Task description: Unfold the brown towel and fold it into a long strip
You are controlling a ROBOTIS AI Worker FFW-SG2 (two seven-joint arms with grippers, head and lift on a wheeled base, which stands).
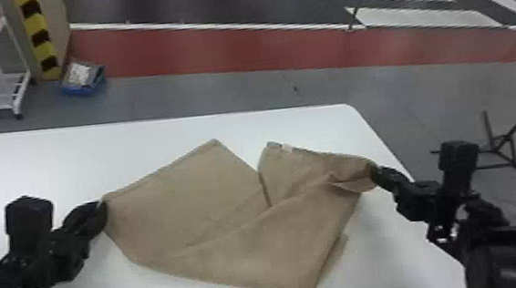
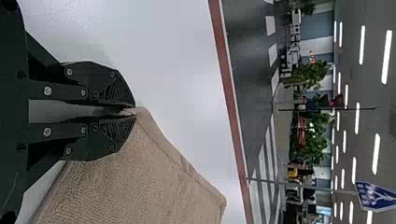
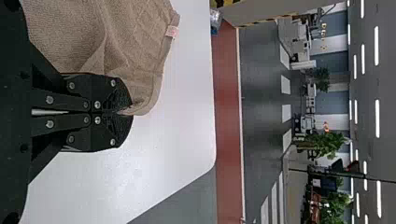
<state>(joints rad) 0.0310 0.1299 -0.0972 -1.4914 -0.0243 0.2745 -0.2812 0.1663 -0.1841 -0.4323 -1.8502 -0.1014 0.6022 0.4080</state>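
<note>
the left tool [image 2: 135, 112] is narrow and pinches a corner of the brown towel [image 1: 234, 231]. the right tool [image 3: 130, 113] is narrow also, with the towel's bunched edge held in it. between both tools, the towel spreads on the worktop [image 1: 48, 163], with a crooked fold and more wrinkles beside the right tool. i judge this is the unfolding step; the long strip is not made. next, both tools should probably pull gently apart and open this fold, before any strip folding.
</note>
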